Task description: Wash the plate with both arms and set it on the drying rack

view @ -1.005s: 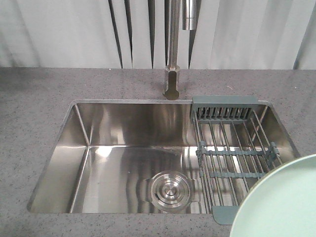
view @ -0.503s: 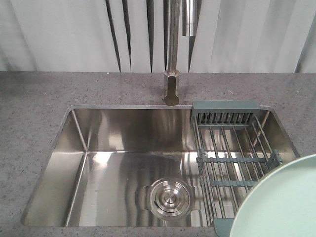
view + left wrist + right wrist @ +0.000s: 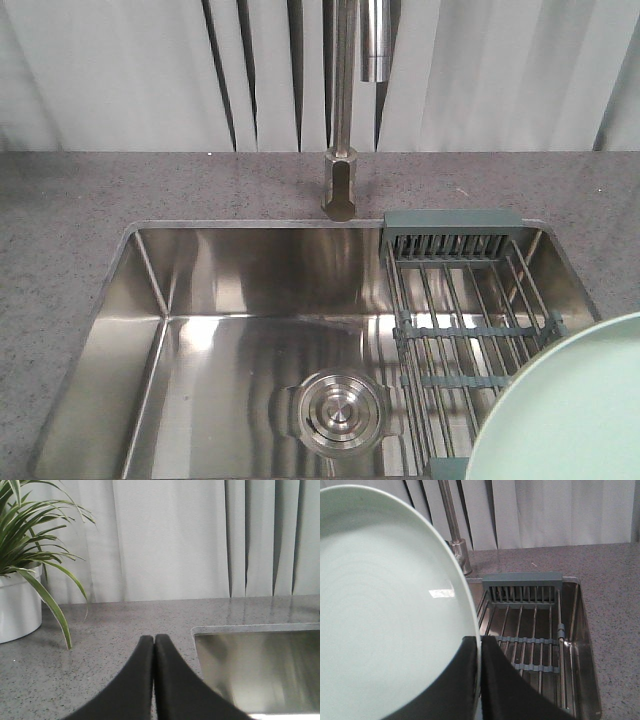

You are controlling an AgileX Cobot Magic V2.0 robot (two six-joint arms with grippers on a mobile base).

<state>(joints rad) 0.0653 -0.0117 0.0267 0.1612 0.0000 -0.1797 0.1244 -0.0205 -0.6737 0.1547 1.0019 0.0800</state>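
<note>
The pale mint-green plate (image 3: 575, 410) fills the front view's bottom right corner, over the near end of the drying rack (image 3: 465, 320). In the right wrist view the plate (image 3: 385, 605) takes up the left half, and my right gripper (image 3: 479, 639) is shut on its rim, one black finger on each face. The drying rack (image 3: 530, 630) lies across the right side of the sink below it. My left gripper (image 3: 153, 637) is shut with nothing in it, hovering over the grey counter just left of the sink's corner. Neither arm shows in the front view.
A steel sink (image 3: 250, 300) with a round drain (image 3: 335, 412) sits in the speckled grey counter (image 3: 80, 190). A tall steel faucet (image 3: 342, 110) rises behind it before white curtains. A potted plant (image 3: 20, 580) stands on the counter at far left.
The front view has crept forward, so the sink and rack sit lower and larger in frame. The plate stays in the bottom right corner.
</note>
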